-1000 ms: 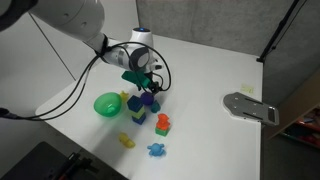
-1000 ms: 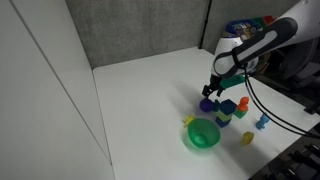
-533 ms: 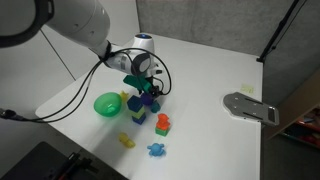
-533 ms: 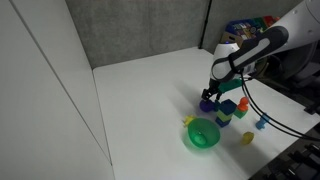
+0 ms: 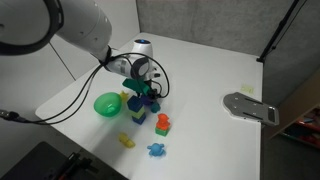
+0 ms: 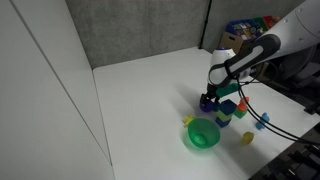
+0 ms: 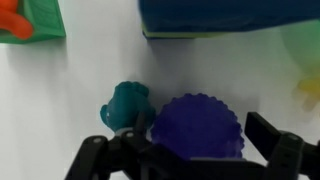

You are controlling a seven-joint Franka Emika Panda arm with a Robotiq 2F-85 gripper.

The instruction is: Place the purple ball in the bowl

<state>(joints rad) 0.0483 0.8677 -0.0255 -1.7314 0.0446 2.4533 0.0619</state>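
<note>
The purple ball (image 7: 197,125) lies on the white table between my gripper's fingers (image 7: 185,150) in the wrist view. The fingers are spread wider than the ball and do not touch it. In both exterior views the gripper (image 5: 148,91) (image 6: 213,93) hangs low over the ball (image 5: 151,100) (image 6: 206,103), which is partly hidden by it. The bright green bowl (image 5: 107,104) (image 6: 203,135) stands empty on the table a short way from the ball.
A teal toy (image 7: 128,100) sits right beside the ball. A blue and green block stack (image 5: 137,113) (image 6: 227,112), an orange toy (image 5: 163,124), a yellow toy (image 5: 127,141) and a blue toy (image 5: 156,150) lie nearby. A grey plate (image 5: 250,107) lies further off.
The gripper has come down lower over the purple ball. The ball, bowl and toys have not moved.
</note>
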